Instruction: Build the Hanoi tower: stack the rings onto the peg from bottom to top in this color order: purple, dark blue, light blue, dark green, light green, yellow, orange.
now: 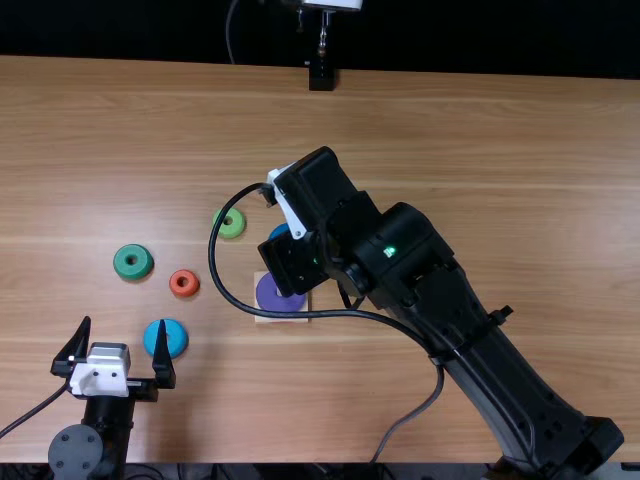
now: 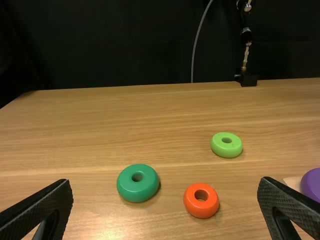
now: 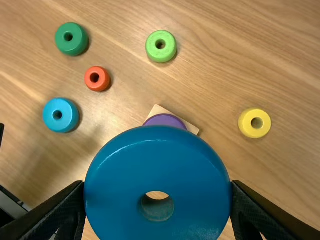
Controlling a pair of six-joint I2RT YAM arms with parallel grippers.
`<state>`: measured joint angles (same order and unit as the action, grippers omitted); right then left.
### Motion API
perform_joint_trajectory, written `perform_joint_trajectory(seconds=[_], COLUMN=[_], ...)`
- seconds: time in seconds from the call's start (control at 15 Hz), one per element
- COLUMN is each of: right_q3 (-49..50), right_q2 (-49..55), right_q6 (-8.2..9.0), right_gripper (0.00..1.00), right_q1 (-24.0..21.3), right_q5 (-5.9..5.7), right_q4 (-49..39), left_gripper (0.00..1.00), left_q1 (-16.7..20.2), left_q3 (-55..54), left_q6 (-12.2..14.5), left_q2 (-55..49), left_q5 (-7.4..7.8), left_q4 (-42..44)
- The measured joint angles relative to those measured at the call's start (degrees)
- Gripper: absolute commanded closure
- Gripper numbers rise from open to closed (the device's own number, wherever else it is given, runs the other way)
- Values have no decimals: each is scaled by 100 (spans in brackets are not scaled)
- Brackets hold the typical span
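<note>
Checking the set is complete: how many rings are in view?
7. Purple ring on the wooden base; dark blue ring held in the right gripper; light blue ring, orange ring, dark green ring, light green ring and yellow ring lie separately on the table.

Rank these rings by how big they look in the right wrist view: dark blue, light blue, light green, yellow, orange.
1. Dark blue ring, though it is held close to the camera
2. Light blue ring
3. Light green ring and yellow ring, too alike to rank
4. Orange ring
</note>
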<state>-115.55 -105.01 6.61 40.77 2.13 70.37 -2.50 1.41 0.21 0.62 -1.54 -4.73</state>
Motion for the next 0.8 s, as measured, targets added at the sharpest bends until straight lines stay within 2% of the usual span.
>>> perform_joint_trajectory(seconds=[0.8], right_q3=[-7], right_q2=[-308], right_q6=[17], right_gripper=[100], right_q1=[39], right_q5=[-4], right_q4=[-52], left_gripper=[0], left_q1=[0], left_q3=[0], left_q6=[2], left_q2=[0], left_q5=[0], left_q4=[0])
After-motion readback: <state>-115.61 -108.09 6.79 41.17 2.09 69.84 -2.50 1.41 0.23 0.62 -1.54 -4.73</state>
